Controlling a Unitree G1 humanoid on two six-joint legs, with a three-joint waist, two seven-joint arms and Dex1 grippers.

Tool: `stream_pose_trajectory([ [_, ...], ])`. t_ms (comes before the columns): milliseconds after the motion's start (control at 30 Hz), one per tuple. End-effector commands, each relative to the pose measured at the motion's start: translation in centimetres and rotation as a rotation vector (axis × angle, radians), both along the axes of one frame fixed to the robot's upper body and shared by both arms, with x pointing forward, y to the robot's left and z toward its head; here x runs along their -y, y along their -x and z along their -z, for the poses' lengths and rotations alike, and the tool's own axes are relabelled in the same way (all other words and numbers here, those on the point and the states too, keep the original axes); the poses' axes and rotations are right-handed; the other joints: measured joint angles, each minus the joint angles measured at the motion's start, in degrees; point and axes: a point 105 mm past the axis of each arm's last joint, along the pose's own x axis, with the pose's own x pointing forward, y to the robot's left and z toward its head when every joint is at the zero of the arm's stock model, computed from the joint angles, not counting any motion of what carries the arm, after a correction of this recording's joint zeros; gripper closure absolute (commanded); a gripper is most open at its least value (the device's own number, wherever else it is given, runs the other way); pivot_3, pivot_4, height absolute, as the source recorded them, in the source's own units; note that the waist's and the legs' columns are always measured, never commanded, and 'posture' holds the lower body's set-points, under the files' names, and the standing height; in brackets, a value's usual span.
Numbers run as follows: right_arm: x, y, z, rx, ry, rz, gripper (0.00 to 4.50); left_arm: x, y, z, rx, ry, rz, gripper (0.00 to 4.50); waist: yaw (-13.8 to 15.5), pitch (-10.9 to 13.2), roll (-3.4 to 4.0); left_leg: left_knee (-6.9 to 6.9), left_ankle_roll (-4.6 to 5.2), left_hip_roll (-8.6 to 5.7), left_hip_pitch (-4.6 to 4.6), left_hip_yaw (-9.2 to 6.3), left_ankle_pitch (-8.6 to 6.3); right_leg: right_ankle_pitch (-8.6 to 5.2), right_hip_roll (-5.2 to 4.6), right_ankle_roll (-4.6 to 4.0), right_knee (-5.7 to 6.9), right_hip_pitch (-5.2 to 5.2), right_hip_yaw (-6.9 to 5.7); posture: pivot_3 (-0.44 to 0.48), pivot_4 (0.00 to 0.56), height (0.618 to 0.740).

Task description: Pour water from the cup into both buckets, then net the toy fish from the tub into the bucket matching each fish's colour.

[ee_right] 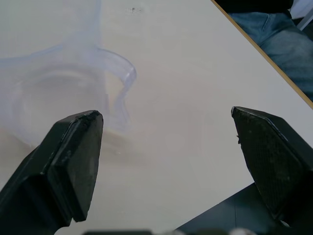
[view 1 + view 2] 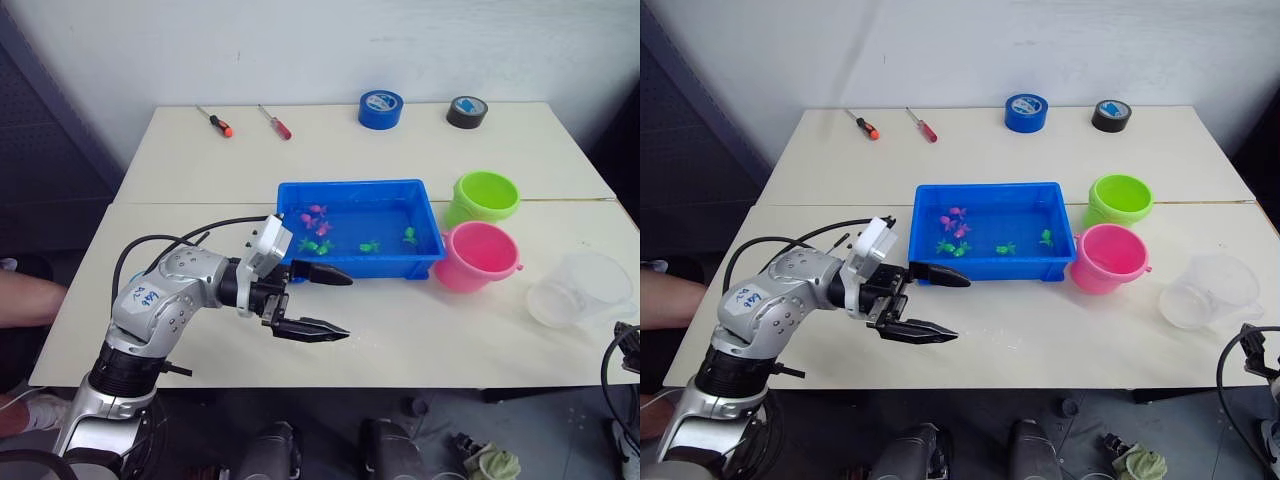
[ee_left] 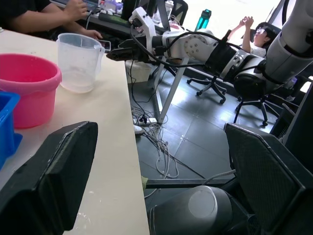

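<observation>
Two pale desk tops stood pushed together against a white wall and carried all the task items. At the right near edge of the desk stood the cup, upright, clear, and apart from every other item; whether it held water could not be told. Just to its left stood the pink bucket, with the green bucket touching or nearly touching it behind. The pink bucket stood hard against the right end of the tub, which held several toy fish, pink ones toward its left and green ones at its left, middle and right.

The right tool pointed at the desk close beside the cup, its fingers spread wide and pinching nothing. The left tool hovered over the desk just in front of the tub's left corner, likewise spread and empty.

Judged from this layout, the pouring step was in hand and the cup was not yet grasped. The next move called for bringing the right tool around the cup wall, closing gently on the thin plastic, then lifting it level toward the pink bucket.

At the far edge lay two screwdrivers and two tape rolls.
</observation>
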Motion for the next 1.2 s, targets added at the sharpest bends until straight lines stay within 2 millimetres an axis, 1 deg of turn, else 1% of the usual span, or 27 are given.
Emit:
stream_pose_trajectory([
  [33,0.5,-0.3,-1.3,0.028,0.054,0.001,0.04,-0.4,0.3,-0.8,0.043,0.015,-0.017,0.00,0.0,0.0,0.00,0.00,0.00,0.00,0.00,0.00,0.00,0.00,0.00,0.00,0.00,0.01,0.01,0.000,0.150,0.740],
  [333,1.0,-2.6,-1.1,0.038,0.066,-0.008,0.04,-0.5,0.2,-0.8,0.062,0.001,-0.035,0.00,-0.1,0.0,0.00,-0.02,-0.04,0.01,0.00,0.02,0.02,0.00,0.02,0.00,-0.04,0.00,0.00,0.000,0.150,0.740],
  [400,1.1,-2.9,-1.0,0.040,0.065,-0.005,0.56,-0.5,0.2,-0.8,0.065,-0.001,-0.037,0.00,-0.1,0.0,0.00,-0.01,-0.03,0.00,0.00,0.04,0.03,0.00,0.03,0.00,-0.05,0.01,-0.01,0.000,0.150,0.740],
  [433,1.2,-3.0,-0.9,0.040,0.065,-0.006,0.91,-0.5,0.2,-0.8,0.066,-0.002,-0.037,0.00,-0.1,0.0,0.00,-0.01,-0.03,0.00,0.00,0.05,0.03,0.00,0.03,0.00,-0.05,0.00,0.00,0.000,0.150,0.740],
  [467,1.1,-3.2,-0.8,0.037,0.064,-0.009,1.34,-0.5,0.2,-0.8,0.067,-0.003,-0.038,0.00,-0.1,0.0,0.00,-0.01,-0.03,0.00,0.00,0.04,0.03,0.00,0.03,0.00,-0.04,0.01,-0.01,0.000,0.150,0.740],
  [767,1.3,-4.3,-0.3,0.034,0.071,-0.024,1.34,-0.7,0.3,-0.7,0.078,-0.015,-0.045,0.00,-0.2,0.0,0.00,-0.02,-0.05,0.01,0.00,0.06,0.04,0.00,0.05,0.00,-0.06,0.01,-0.01,0.000,0.150,0.740],
  [1067,1.8,-5.5,-0.1,0.039,0.082,-0.024,1.34,-0.8,0.2,-0.9,0.092,-0.019,-0.056,0.00,-0.2,0.0,0.00,-0.01,-0.06,0.03,0.01,0.10,0.05,0.00,0.08,0.00,-0.07,0.00,-0.02,0.000,0.150,0.740],
  [1167,1.9,-6.1,-0.1,0.044,0.092,-0.037,2.11,-0.9,0.1,-0.9,0.097,-0.020,-0.060,0.00,-0.3,0.0,0.00,-0.01,-0.05,0.03,0.02,0.18,0.06,0.00,0.10,0.00,-0.10,0.00,-0.04,0.000,0.150,0.740],
  [1200,1.9,-6.3,-0.1,0.052,0.090,-0.040,2.61,-0.9,0.1,-0.9,0.100,-0.022,-0.063,0.00,-0.2,0.0,0.00,-0.01,-0.05,0.03,0.02,0.18,0.06,0.00,0.10,0.00,-0.10,0.00,-0.04,0.000,0.150,0.740],
])
